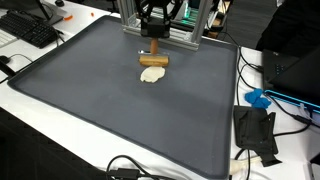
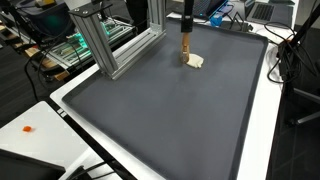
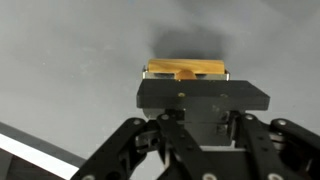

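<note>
My gripper (image 1: 155, 42) hangs over the far middle of a dark grey mat (image 1: 90, 110), in front of an aluminium frame. It is shut on the handle of a light brown wooden roller (image 1: 155, 62), its cylinder crosswise below the fingers. The cylinder is touching or just above a small cream-coloured lump (image 1: 152, 75) lying on the mat. In the exterior view from the other side, the gripper (image 2: 186, 30) holds the roller (image 2: 186, 48) right beside the lump (image 2: 196, 61). In the wrist view the roller (image 3: 186, 70) shows past the closed fingers (image 3: 188, 84); the lump is hidden.
An aluminium frame (image 1: 165, 35) stands at the mat's far edge and also shows in an exterior view (image 2: 105, 40). A keyboard (image 1: 30, 28) lies beyond one corner. Black pieces (image 1: 255, 130), a blue object (image 1: 258, 98) and cables (image 1: 130, 168) lie on the white table around the mat.
</note>
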